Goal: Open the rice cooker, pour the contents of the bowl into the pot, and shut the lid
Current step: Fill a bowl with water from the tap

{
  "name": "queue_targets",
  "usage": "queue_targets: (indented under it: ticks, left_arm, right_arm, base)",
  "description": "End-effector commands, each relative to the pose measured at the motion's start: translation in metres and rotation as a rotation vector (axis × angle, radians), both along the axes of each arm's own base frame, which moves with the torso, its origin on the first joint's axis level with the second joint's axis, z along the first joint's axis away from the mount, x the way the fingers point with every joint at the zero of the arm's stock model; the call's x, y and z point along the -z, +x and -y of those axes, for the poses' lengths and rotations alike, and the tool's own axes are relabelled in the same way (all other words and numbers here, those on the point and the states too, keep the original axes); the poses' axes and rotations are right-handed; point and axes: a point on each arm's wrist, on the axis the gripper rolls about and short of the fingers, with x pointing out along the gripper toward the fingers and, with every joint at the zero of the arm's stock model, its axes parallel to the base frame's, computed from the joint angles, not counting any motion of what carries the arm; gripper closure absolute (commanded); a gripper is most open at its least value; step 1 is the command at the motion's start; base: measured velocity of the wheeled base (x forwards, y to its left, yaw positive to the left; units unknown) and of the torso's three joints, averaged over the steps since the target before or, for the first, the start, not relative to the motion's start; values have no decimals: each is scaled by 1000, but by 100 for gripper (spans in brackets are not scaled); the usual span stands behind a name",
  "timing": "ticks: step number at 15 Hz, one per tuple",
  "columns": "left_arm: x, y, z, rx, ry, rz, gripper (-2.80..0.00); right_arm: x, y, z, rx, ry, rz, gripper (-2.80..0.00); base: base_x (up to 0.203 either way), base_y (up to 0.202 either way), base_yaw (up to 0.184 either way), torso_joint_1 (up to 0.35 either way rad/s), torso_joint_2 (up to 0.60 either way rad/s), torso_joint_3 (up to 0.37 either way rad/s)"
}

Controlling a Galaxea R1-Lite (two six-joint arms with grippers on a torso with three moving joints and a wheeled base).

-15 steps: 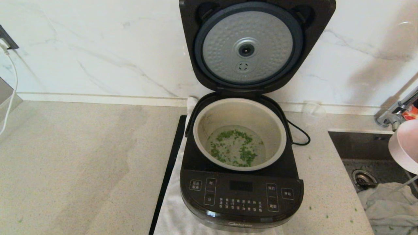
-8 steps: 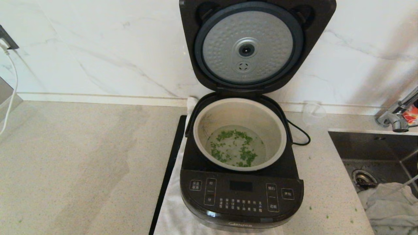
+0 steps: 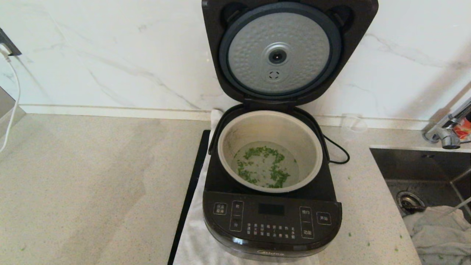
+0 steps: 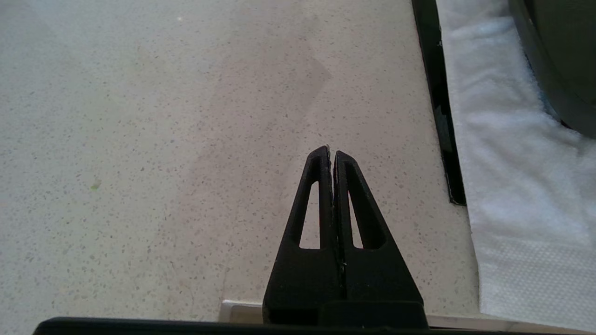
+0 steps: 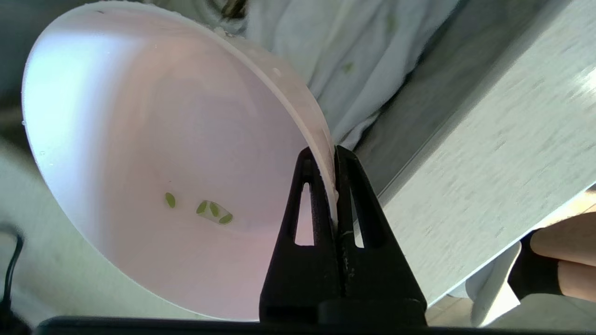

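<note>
The black rice cooker (image 3: 271, 221) stands open at the centre of the counter, its lid (image 3: 279, 55) upright with the dimpled silver disc facing me. Chopped green bits in clear liquid (image 3: 265, 167) lie in the pale pot (image 3: 312, 145). Neither gripper shows in the head view. In the right wrist view my right gripper (image 5: 327, 156) is shut on the rim of the pinkish-white bowl (image 5: 139, 139), which is tilted over the sink's cloth with only a few green flecks (image 5: 205, 208) stuck inside. My left gripper (image 4: 332, 152) hangs shut and empty over bare counter, left of the cooker.
A white towel (image 3: 193, 239) and black strip (image 3: 189, 195) lie under the cooker's left side. A steel sink (image 3: 423, 173) with a crumpled cloth (image 3: 439, 235) and a tap (image 3: 447, 134) is at the right. A clear cup (image 3: 353, 127) stands by the wall.
The bowl showed at the right edge of the head view a second ago, above the sink; it has since moved out of that view to the right. The cooker is unchanged.
</note>
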Motion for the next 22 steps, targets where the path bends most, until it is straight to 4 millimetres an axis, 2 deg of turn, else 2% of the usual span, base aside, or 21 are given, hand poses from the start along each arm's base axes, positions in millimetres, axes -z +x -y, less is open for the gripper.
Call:
queue_targets:
  ticks: [1, 4, 13, 22]
  left_arm:
    - [0, 0, 0, -1, 1, 1, 0]
    - [0, 0, 0, -1, 1, 1, 0]
    - [0, 0, 0, -1, 1, 1, 0]
    - [0, 0, 0, 1, 2, 1, 0]
  right_arm:
    - [19, 1, 20, 10, 49, 4, 0]
    - [19, 3, 25, 0, 46, 26, 0]
    - [18, 32, 34, -48, 41, 51, 0]
    - [12, 73, 43, -37, 60, 90, 0]
  base:
    - [0, 0, 0, 0, 0, 0]
    - [0, 0, 0, 0, 0, 0]
    - [0, 0, 0, 0, 0, 0]
    - [0, 0, 0, 0, 0, 0]
